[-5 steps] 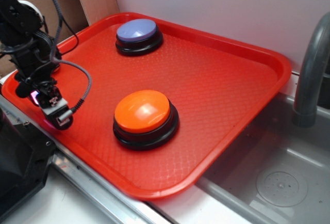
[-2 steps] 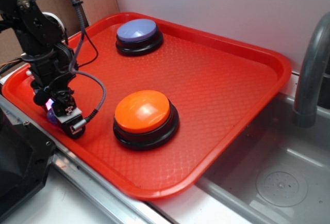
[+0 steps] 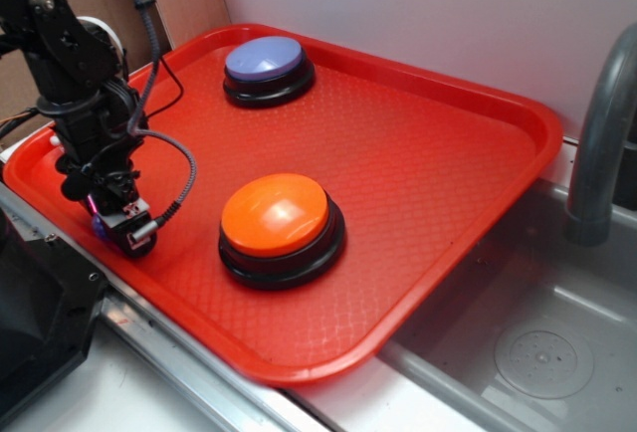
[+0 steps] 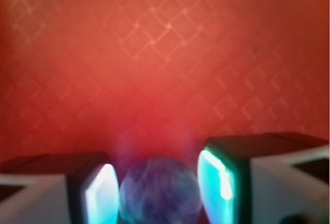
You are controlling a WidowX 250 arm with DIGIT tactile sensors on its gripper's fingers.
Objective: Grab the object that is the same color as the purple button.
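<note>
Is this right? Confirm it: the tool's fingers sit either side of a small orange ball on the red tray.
Wrong colour. The ball between the tool's fingers is purple, not orange, as the wrist view shows. The rest holds: it is small, flanked by both fingers, over the red tray.

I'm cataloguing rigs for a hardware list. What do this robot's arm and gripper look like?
The arm is matte black and blocky, with black cables looping along it. The gripper carries a small grey-white cylindrical part. In the wrist view, its fingers are dark with pads glowing teal-white.
</note>
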